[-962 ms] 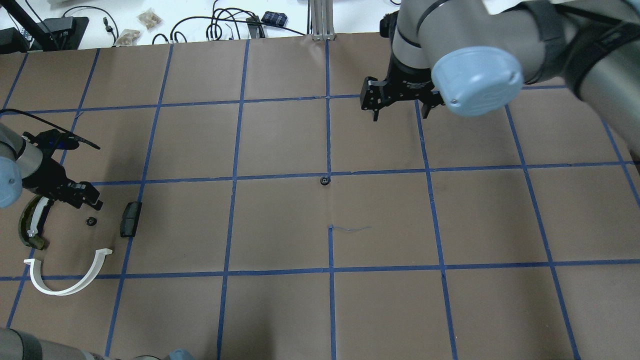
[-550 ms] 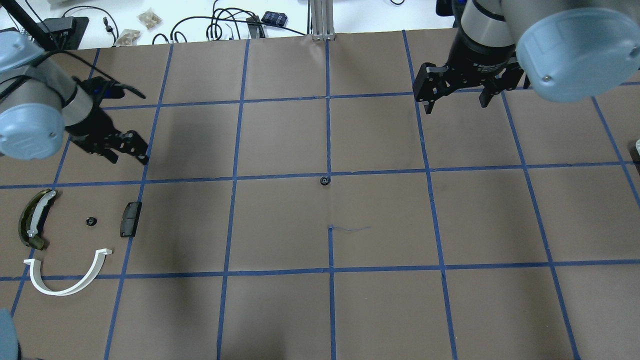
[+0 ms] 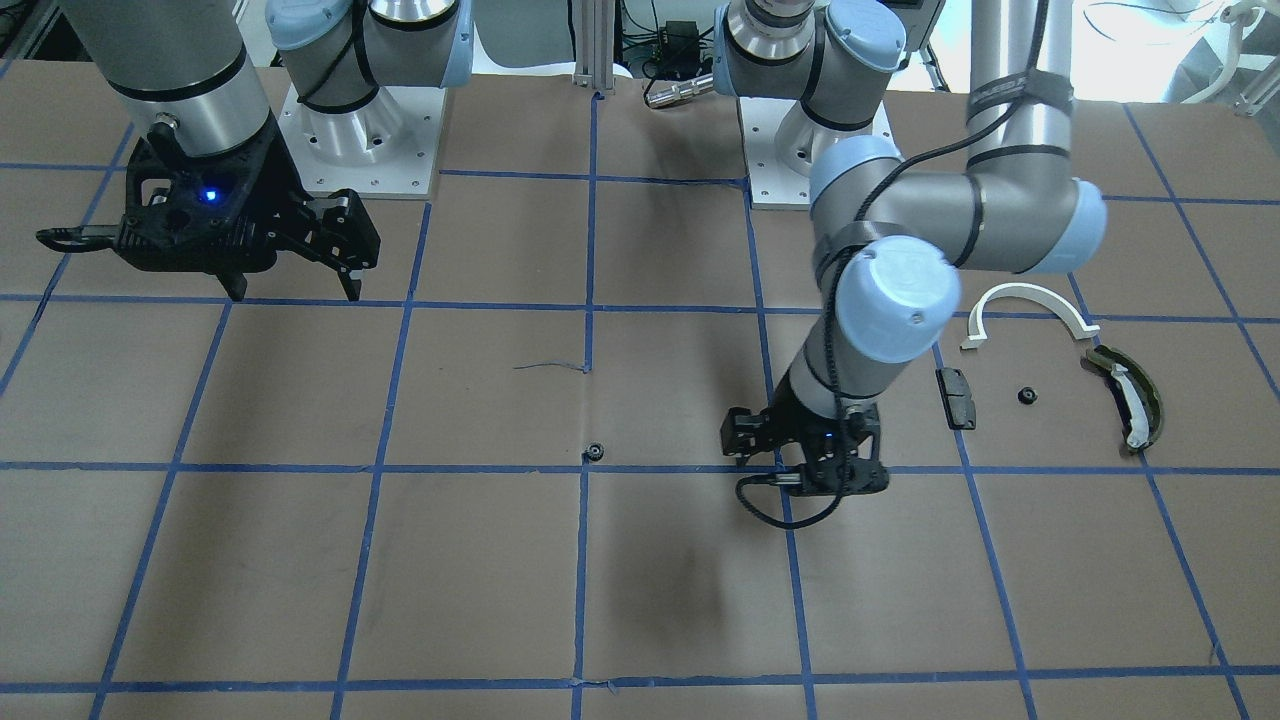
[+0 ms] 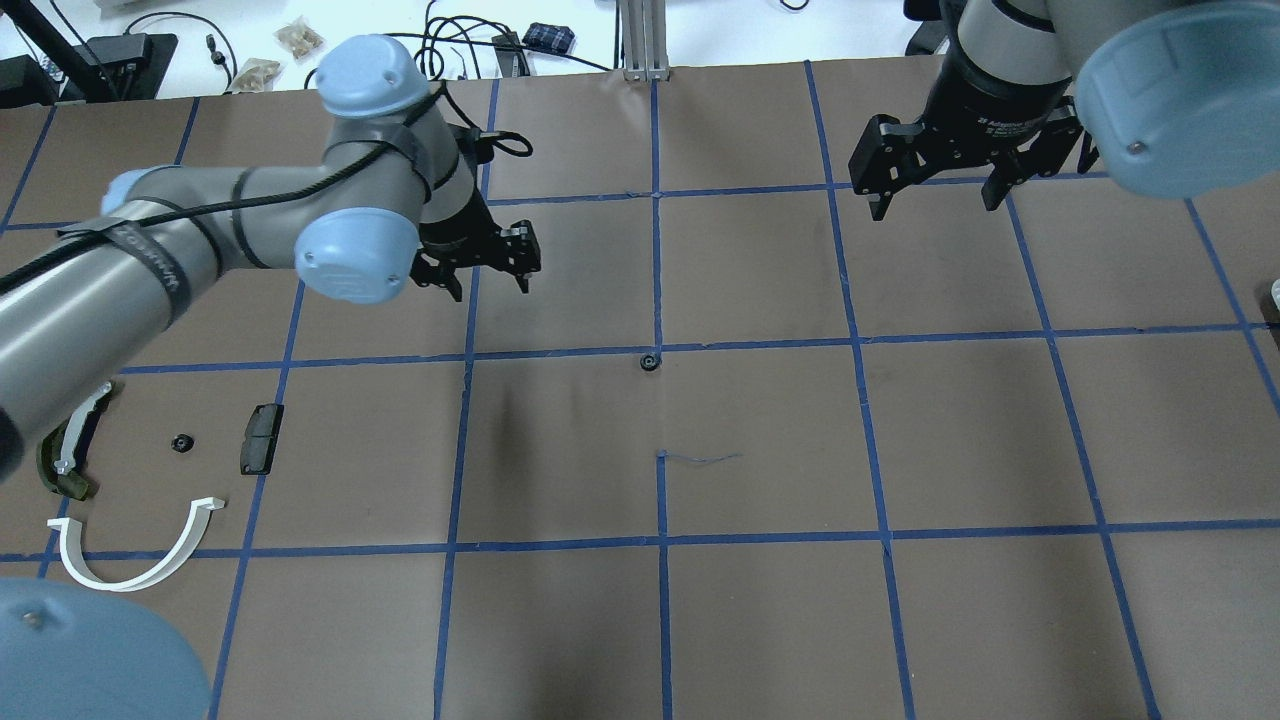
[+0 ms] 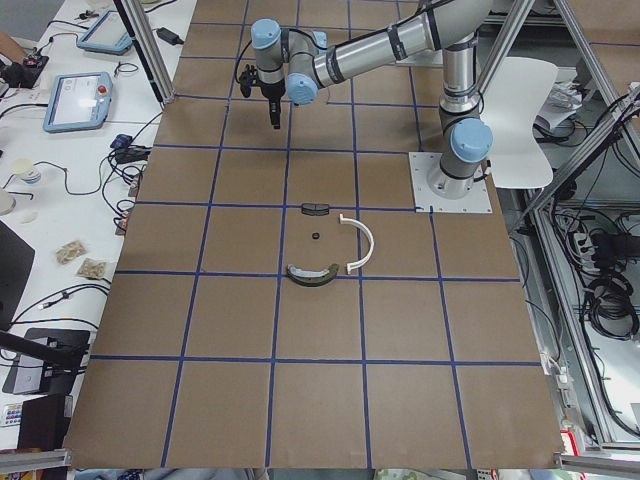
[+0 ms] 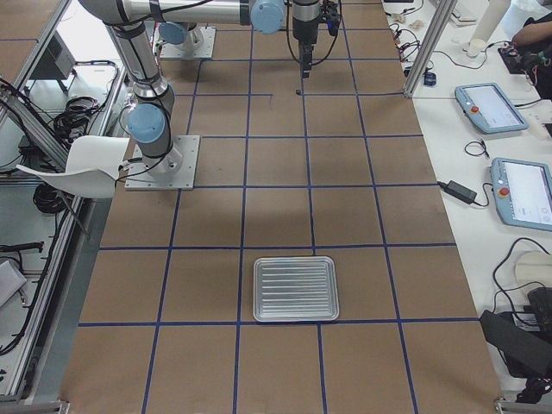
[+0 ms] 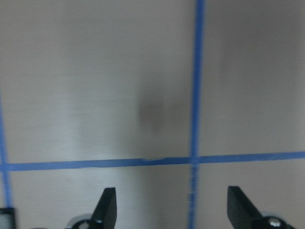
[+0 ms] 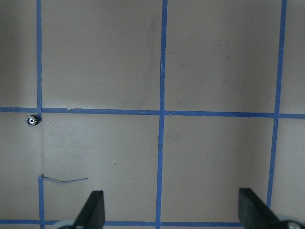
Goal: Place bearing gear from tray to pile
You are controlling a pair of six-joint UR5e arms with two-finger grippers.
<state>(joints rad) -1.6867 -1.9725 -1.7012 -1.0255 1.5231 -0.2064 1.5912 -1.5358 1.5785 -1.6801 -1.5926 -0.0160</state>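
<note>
A small black bearing gear (image 4: 650, 361) lies alone on a tape crossing at the table's middle; it also shows in the front view (image 3: 596, 451) and the right wrist view (image 8: 32, 120). A second small gear (image 4: 182, 441) lies in the pile, among a white half-ring (image 4: 140, 565), an olive-black curved piece (image 4: 62, 460) and a dark block (image 4: 261, 438). My left gripper (image 4: 492, 290) is open and empty, left of and beyond the middle gear. My right gripper (image 4: 937, 208) is open and empty, high over the far right. The tray (image 6: 295, 289) shows only in the exterior right view.
Brown paper with a blue tape grid (image 4: 660, 540) covers the table. Cables and small bags (image 4: 300, 40) lie beyond the far edge. The left arm's elbow (image 4: 355, 255) hangs over the table's left half. A short pen mark (image 4: 700, 458) sits near the middle.
My left arm has swung from beside the pile up and to the right, toward the table's middle. My right gripper has moved right and farther away. Both stay open; the parts have not moved.
</note>
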